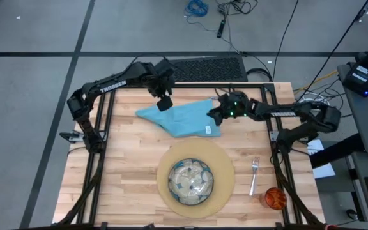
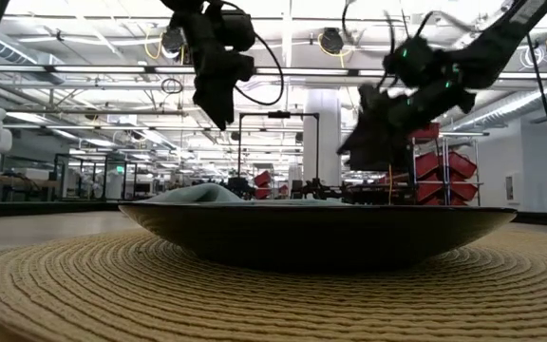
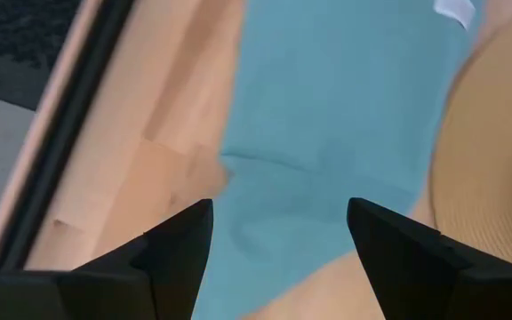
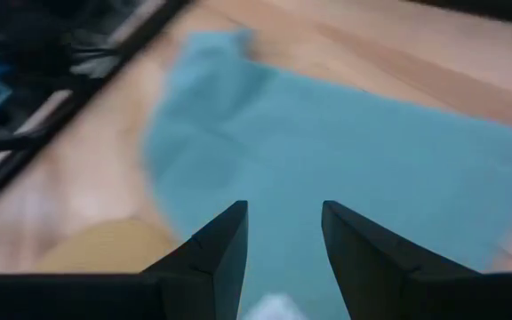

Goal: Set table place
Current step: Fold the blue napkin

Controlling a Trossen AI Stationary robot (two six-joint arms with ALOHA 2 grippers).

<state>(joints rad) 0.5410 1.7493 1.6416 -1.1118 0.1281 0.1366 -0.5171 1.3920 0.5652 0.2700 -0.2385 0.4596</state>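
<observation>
On the table (image 1: pixel 126 172) the teal napkin (image 1: pixel 183 118) lies spread and a little rumpled near the far edge, its near corner just touching the rim of the round mat (image 1: pixel 225 167). The plate (image 1: pixel 191 180) sits in the middle of the mat. A fork (image 1: pixel 253 175) lies on the wood just right of the mat, and the orange cup (image 1: pixel 275 198) stands near the fork's handle end, at the table's right front corner.

The left tool (image 1: pixel 164 102) hangs above the napkin's left end, fingers (image 3: pixel 172 253) spread wide with cloth showing in the gap and nothing held. The right tool (image 1: pixel 214 114) hovers over the napkin's right edge, fingers (image 4: pixel 216 253) partly apart and empty. In the low view both tools are raised well above the plate's rim, clear of the cloth.
</observation>
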